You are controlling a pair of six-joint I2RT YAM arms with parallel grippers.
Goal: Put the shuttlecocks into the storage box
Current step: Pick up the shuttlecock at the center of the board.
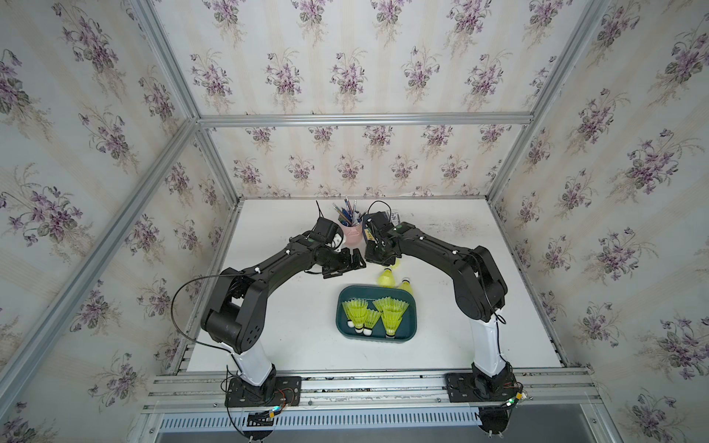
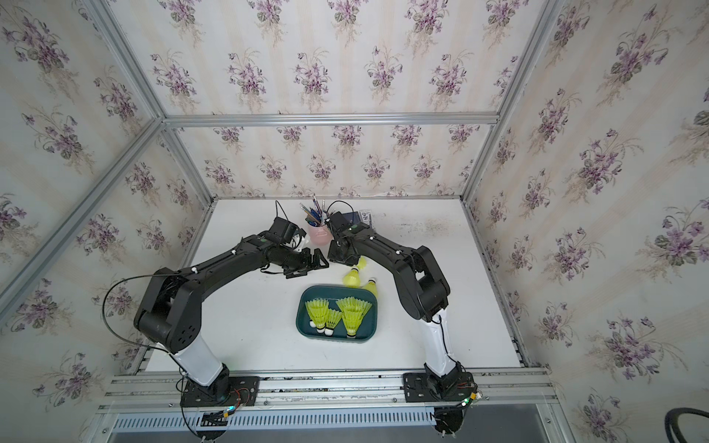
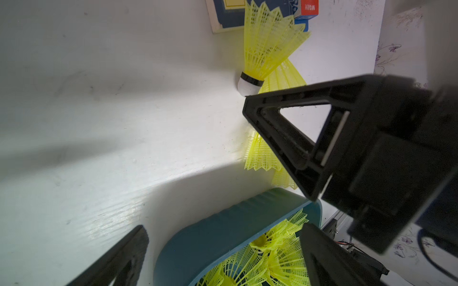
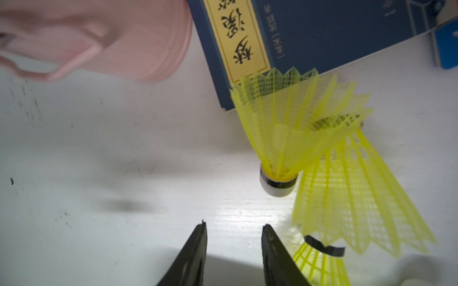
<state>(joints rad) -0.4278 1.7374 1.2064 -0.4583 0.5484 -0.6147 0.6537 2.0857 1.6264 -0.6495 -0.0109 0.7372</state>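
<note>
Already several shuttlecocks lie in the storage box; four loose shuttlecocks rest on the table just beyond its far rim. Right tool, half-parted and empty, hangs beside them, likely lining up a pinch; left tool, spread wide, hovers near that rim, keeping clear

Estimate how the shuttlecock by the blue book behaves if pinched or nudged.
The shuttlecock has a thin open-mesh skirt, so a pinch there probably flexes it. Being mostly lattice, it looks very light, so a nudge likely skids it. With its rounded white tip and cone shape, it would probably roll in an arc.
</note>
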